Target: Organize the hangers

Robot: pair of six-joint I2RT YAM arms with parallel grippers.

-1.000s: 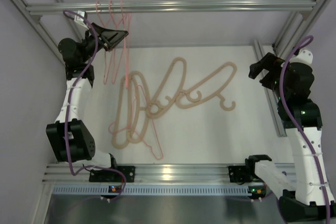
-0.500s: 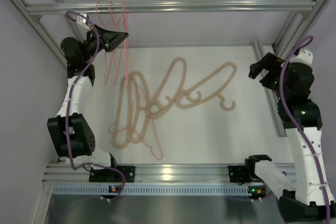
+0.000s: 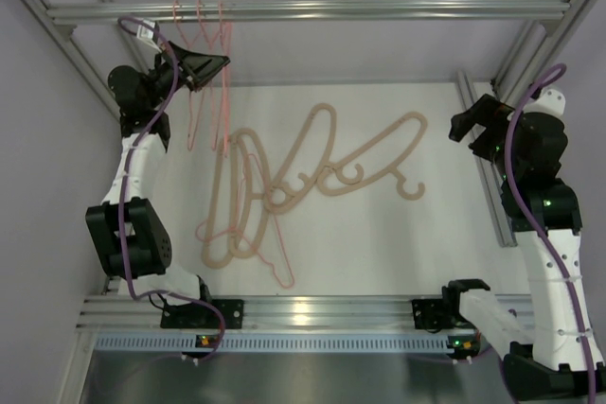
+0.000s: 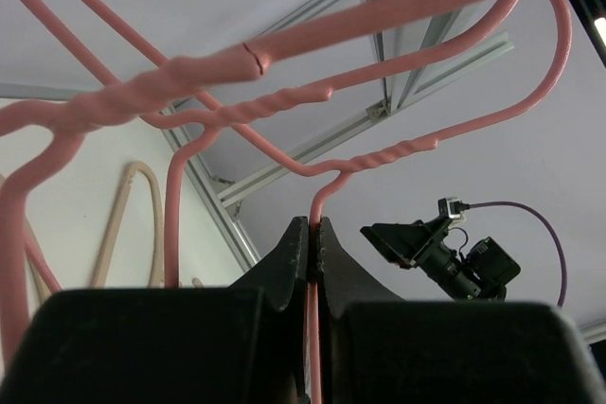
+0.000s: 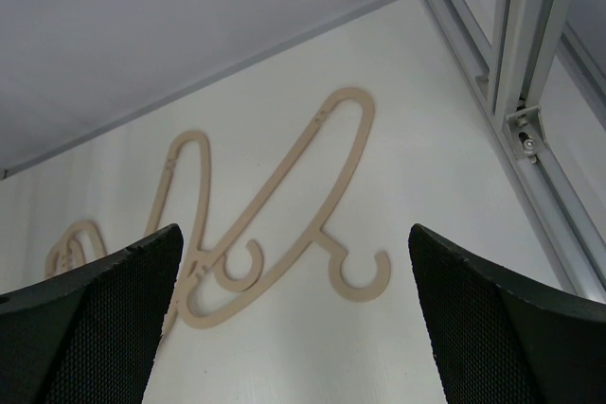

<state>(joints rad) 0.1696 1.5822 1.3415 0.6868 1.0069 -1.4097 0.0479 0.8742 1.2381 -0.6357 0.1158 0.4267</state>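
My left gripper (image 3: 223, 62) is raised at the back left, just under the overhead rail (image 3: 379, 11). It is shut on the thin wire of a pink hanger (image 4: 314, 198), which hangs down from it (image 3: 224, 106). Two more pink hangers (image 3: 197, 92) hang by their hooks beside it and cross the left wrist view (image 4: 237, 106). Four beige hangers (image 3: 374, 153) lie overlapping on the white table, with another pink hanger (image 3: 276, 257) tangled under the left ones. My right gripper (image 3: 462, 126) hovers open at the right, empty, above the rightmost beige hanger (image 5: 327, 191).
Aluminium frame posts stand at the back corners and along the right edge (image 5: 516, 73). A second rail (image 3: 312, 307) runs along the near edge above the arm bases. The top camera (image 4: 440, 253) shows overhead in the left wrist view.
My left arm has shifted slightly left and back toward the rail, carrying the held pink hanger with it. The right arm and the hangers on the table have not moved.
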